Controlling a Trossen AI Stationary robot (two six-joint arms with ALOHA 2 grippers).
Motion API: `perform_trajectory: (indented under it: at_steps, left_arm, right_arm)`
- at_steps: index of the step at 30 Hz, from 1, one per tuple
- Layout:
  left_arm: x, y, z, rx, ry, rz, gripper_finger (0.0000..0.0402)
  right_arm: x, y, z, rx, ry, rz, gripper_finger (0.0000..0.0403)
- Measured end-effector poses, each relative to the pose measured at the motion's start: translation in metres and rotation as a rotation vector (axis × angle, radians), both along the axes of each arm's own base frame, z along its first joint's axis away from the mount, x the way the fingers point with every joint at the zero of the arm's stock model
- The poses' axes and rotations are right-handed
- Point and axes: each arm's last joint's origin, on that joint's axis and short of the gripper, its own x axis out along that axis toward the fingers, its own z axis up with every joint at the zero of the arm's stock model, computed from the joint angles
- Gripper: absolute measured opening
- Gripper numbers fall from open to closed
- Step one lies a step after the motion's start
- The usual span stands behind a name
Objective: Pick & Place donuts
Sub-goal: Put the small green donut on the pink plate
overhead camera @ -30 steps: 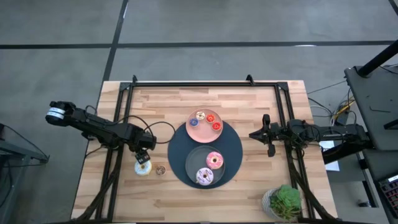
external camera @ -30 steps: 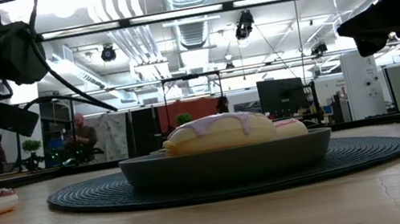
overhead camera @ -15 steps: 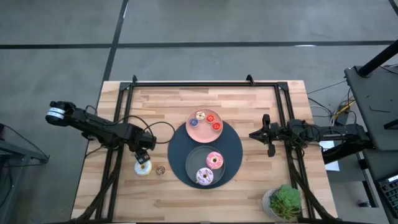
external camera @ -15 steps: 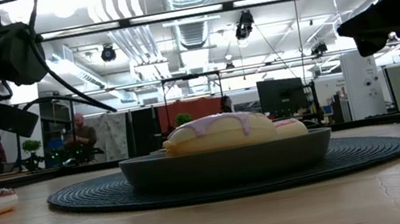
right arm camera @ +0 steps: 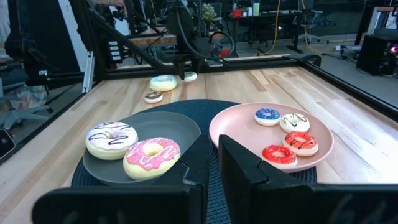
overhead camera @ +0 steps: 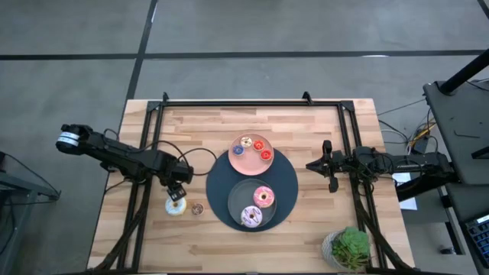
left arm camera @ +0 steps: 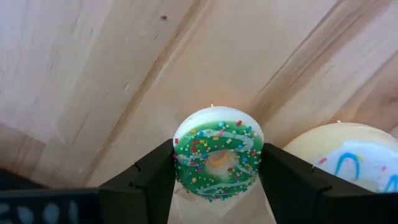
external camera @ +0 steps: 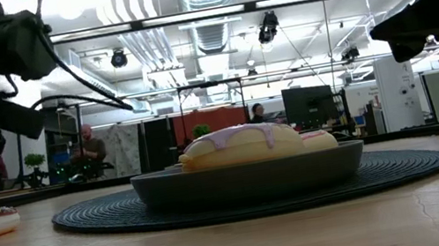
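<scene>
Your left gripper [left arm camera: 217,180] clamps the green donut [left arm camera: 217,153] between both fingers, just beside the white donut [left arm camera: 348,163], so it can lift clear. The right gripper [right arm camera: 210,163] waits, nearly closed, empty.

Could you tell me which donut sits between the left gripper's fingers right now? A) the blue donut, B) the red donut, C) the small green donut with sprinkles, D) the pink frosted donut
C: in the left wrist view the small green sprinkled donut sits squeezed between the left gripper's two dark fingers, over the bare wooden table, next to a larger pale donut.
</scene>
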Motion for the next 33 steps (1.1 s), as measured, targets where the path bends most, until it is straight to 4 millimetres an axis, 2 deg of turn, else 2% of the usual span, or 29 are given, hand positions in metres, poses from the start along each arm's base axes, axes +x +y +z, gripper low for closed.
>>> perform_trajectory:
  at_steps: [6,12,23,33]
  left_arm:
    - [0.007,0.001,0.012,-0.004,-0.034,0.000,0.0190]
    - [0.025,0.006,0.026,0.007,-0.074,-0.019,0.0190]
    - [0.079,0.025,0.045,0.043,-0.102,-0.137,0.0190]
    - [0.139,0.051,0.060,0.072,-0.150,-0.220,0.0190]
  right_arm:
    - [0.000,0.000,0.000,0.000,0.000,0.000,0.0029]
    - [0.000,0.000,0.000,0.000,0.000,0.000,0.0029]
    - [0.000,0.000,0.000,0.000,0.000,0.000,0.0029]
    - [0.000,0.000,0.000,0.000,0.000,0.000,0.0029]
